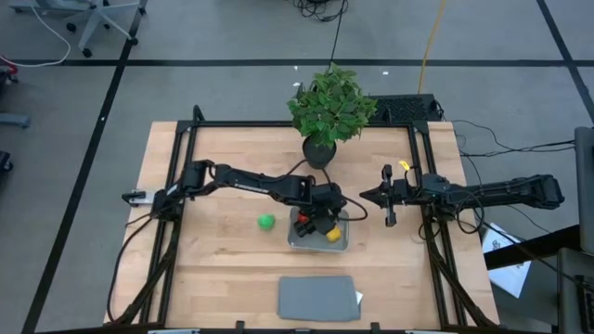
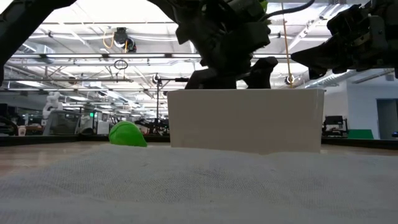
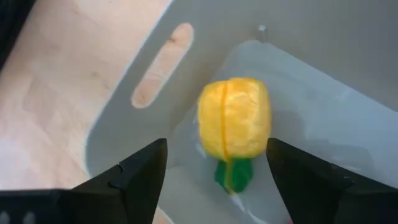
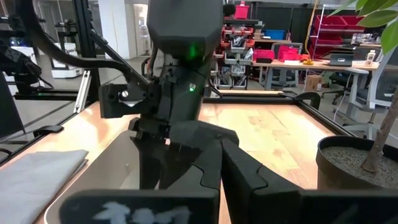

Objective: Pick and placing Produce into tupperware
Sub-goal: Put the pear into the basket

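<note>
The tupperware (image 1: 319, 243) stands at the table's middle; in the low view it shows as a pale wall (image 2: 245, 121). The yellow piece with the green tip (image 3: 234, 118) lies on its floor, also seen from above (image 1: 332, 235). The red piece (image 1: 303, 223) shows partly beside my left gripper, in the container. The green piece (image 1: 266, 222) rests on the table to the container's left, as the low view also shows (image 2: 127, 134). My left gripper (image 3: 214, 168) is open over the container, with a finger on either side of the yellow piece and a gap to each. My right gripper (image 1: 364, 197) is shut and hovers to the container's right.
A potted leafy plant (image 1: 329, 107) stands at the table's far edge, behind the container. A flat opaque grey rectangle (image 1: 318, 297) lies near the front edge. Bare wood lies left of the green piece. A dark frame (image 1: 278, 124) runs along the table's sides.
</note>
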`<state>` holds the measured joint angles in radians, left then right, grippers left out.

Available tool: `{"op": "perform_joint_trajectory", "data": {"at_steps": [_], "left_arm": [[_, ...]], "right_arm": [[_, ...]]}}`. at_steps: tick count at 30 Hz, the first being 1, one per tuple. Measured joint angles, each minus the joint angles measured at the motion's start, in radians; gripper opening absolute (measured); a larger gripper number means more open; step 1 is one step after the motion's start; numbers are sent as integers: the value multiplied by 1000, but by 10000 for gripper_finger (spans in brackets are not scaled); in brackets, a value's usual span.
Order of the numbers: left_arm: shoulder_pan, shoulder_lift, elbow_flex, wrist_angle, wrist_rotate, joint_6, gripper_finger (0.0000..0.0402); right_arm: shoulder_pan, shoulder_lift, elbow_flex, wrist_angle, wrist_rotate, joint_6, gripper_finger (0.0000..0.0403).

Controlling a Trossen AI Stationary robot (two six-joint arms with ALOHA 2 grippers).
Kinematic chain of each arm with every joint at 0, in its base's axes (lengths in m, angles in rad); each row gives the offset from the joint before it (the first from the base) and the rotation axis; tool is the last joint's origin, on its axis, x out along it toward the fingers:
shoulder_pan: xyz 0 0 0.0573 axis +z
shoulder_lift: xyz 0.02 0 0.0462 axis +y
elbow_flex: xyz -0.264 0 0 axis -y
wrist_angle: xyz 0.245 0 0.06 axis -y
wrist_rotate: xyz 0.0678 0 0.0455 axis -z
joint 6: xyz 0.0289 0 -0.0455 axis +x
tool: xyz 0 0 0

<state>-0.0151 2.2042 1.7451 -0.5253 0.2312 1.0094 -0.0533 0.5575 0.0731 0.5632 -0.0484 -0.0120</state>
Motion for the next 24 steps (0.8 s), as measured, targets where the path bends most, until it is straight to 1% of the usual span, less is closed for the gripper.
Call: {"op": "perform_joint_trajectory", "data": {"at_steps": [4,7,10,18,24], "left_arm": [[0,-5,0,12,-19,-27,277],[0,-9,0,12,-40,-38,253],[0,-11,0,16,-42,-49,210],[0,-11,0,14,-57,-50,81],[1,-11,0,14,-57,-46,10]], "right_arm": [[0,2,0,1,0,0,0],[0,3,0,3,0,0,0],[0,3,0,4,0,0,0],[0,3,0,5,0,0,0],[0,3,0,5,0,0,0]]}}
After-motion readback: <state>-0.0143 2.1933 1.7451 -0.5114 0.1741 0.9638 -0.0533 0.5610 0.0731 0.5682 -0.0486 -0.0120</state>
